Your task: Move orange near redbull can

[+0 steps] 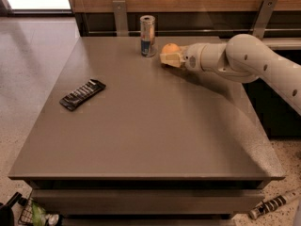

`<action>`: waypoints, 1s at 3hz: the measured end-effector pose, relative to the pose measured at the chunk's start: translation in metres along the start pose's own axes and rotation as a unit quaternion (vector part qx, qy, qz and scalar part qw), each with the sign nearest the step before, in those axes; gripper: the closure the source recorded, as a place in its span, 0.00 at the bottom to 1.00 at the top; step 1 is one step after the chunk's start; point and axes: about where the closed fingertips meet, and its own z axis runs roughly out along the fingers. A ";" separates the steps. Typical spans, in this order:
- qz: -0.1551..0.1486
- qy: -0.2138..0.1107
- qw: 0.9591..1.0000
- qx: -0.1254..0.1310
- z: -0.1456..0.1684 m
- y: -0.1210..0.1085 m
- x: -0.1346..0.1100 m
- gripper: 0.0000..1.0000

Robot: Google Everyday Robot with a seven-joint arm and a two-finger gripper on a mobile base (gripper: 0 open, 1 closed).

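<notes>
The orange is a round bright orange fruit at the far side of the grey table, resting just right of the redbull can. The can is slim, silver and blue, and stands upright near the table's back edge. My gripper reaches in from the right on a white arm and is opening around the orange, its pale fingers covering the fruit's lower front. The orange is a short gap from the can, not touching it.
A flat black snack bar wrapper lies on the table's left side. Wooden wall panelling with metal brackets runs behind the table. The floor drops away left and right of the table edges.
</notes>
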 end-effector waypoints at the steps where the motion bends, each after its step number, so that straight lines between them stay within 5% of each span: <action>1: 0.000 0.000 1.000 -0.003 0.003 0.003 0.000 0.23; 2: 0.000 0.001 1.000 -0.005 0.006 0.005 0.000 0.00; 3: 0.000 0.001 1.000 -0.005 0.006 0.005 0.000 0.00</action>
